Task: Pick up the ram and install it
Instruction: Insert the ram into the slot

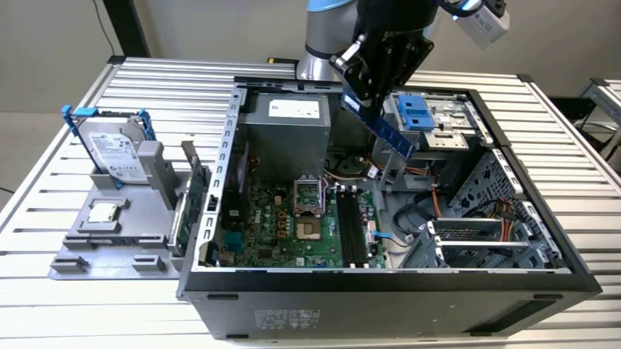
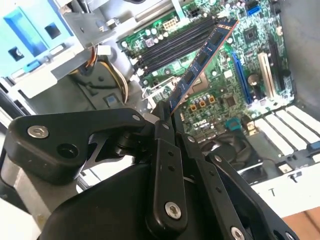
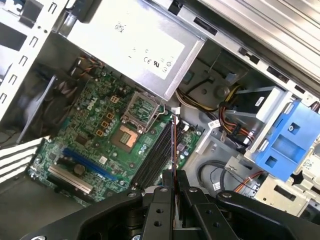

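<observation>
Claw (image 2: 162, 107) clenched on the ram (image 1: 390, 132), upper centre of the exterior view; best squared edge-on over the slots (image 1: 351, 225).

The arm (image 1: 315, 43) was a silver-grey tube with a blue band (image 1: 325, 5) at its joint. The gripper (image 2: 164, 111) was matte black, built of flat, rounded linkage plates joined by silver screws (image 2: 172, 210). Its fingers (image 2: 162, 150) were narrow bars dotted with small holes. A pale grey box (image 1: 482, 25), perhaps a camera housing, was mounted near the wrist.
</observation>
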